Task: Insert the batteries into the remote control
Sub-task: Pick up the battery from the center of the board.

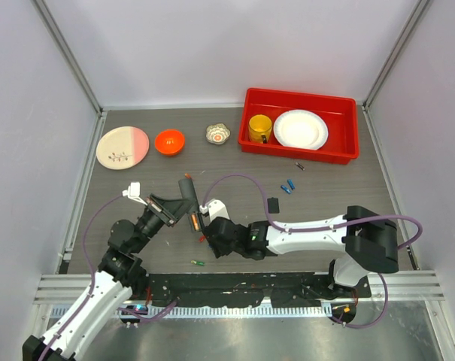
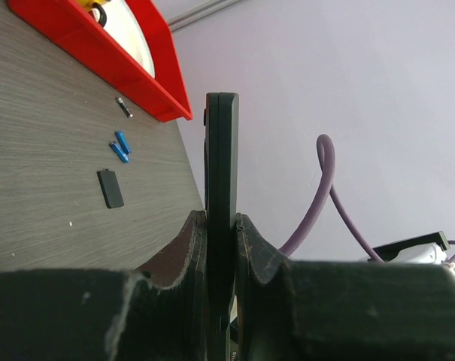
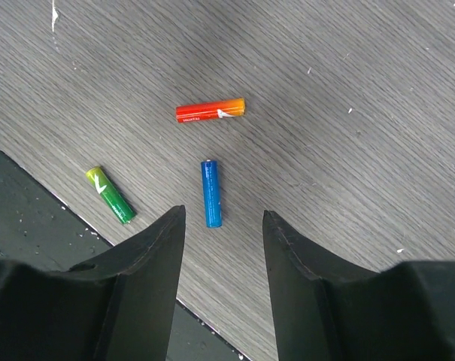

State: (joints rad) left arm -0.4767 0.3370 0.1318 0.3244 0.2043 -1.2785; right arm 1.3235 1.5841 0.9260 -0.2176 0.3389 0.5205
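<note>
My left gripper (image 2: 221,222) is shut on the remote control (image 2: 221,165), a slim black bar held edge-on above the table; it also shows in the top view (image 1: 186,189), with an orange battery (image 1: 193,221) at its near end. My right gripper (image 3: 223,214) is open and empty, hovering over a blue battery (image 3: 211,193) that lies just ahead of its fingertips. An orange-red battery (image 3: 210,111) lies beyond it and a green battery (image 3: 111,195) to the left, by the table's edge. The right gripper (image 1: 207,230) sits just right of the remote.
Two blue batteries (image 2: 119,147), a small squarish black piece (image 2: 110,187) and a dark battery (image 2: 125,107) lie right of centre. A red tray (image 1: 347,113) with a yellow cup and white plate stands at the back right. An orange bowl (image 1: 169,141), a pink-and-cream plate (image 1: 122,147) and a small dish (image 1: 218,134) stand at the back.
</note>
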